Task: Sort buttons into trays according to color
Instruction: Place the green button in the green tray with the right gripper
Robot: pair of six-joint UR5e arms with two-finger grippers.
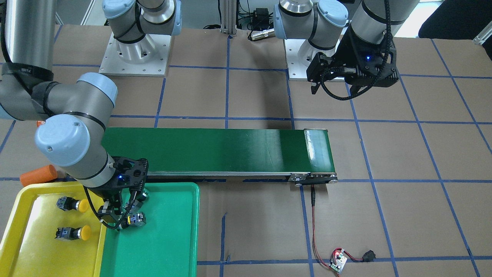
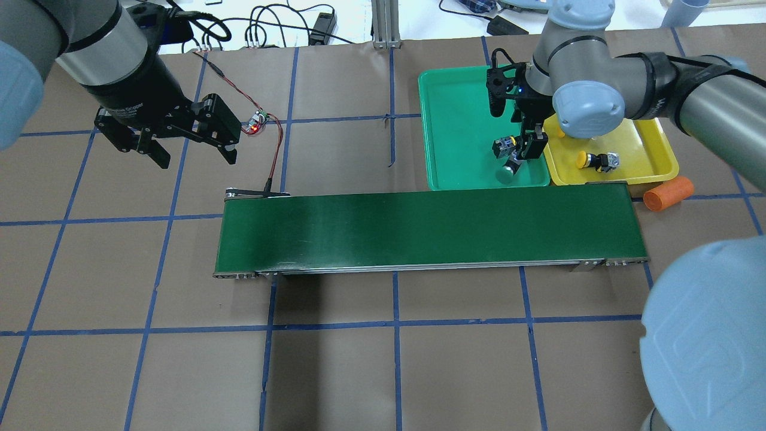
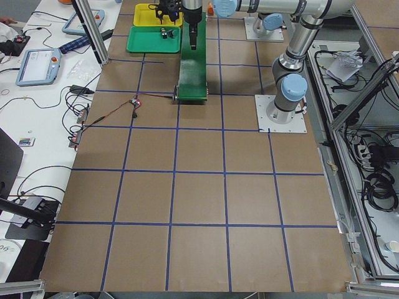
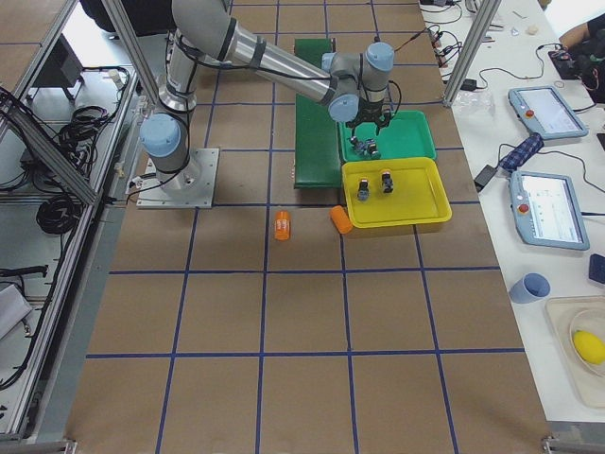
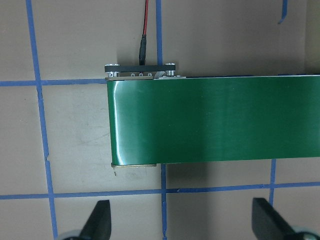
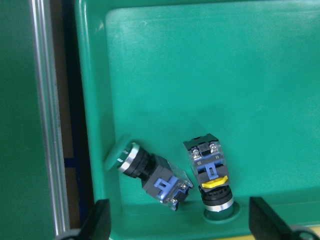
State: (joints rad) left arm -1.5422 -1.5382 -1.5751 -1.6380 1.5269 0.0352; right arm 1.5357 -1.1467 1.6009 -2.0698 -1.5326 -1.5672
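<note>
Two green-capped buttons (image 6: 150, 175) (image 6: 212, 172) lie in the green tray (image 6: 200, 75), close to its wall on the belt side. My right gripper (image 6: 182, 219) hangs open just above them, one finger on each side, holding nothing. From overhead, these buttons (image 2: 505, 145) (image 2: 508, 170) sit under the right gripper (image 2: 526, 146). Two yellow-capped buttons (image 1: 73, 204) (image 1: 73, 232) lie in the yellow tray (image 1: 34, 250). My left gripper (image 2: 197, 157) is open and empty, above the table by the belt's other end.
The long dark green conveyor belt (image 2: 419, 233) runs across the middle, right beside the green tray (image 2: 455, 120). An orange cylinder (image 2: 669, 194) lies by the yellow tray (image 2: 646, 149), another (image 4: 282, 224) farther off. A small circuit board (image 2: 256, 124) with red wires lies near the belt's end away from the trays.
</note>
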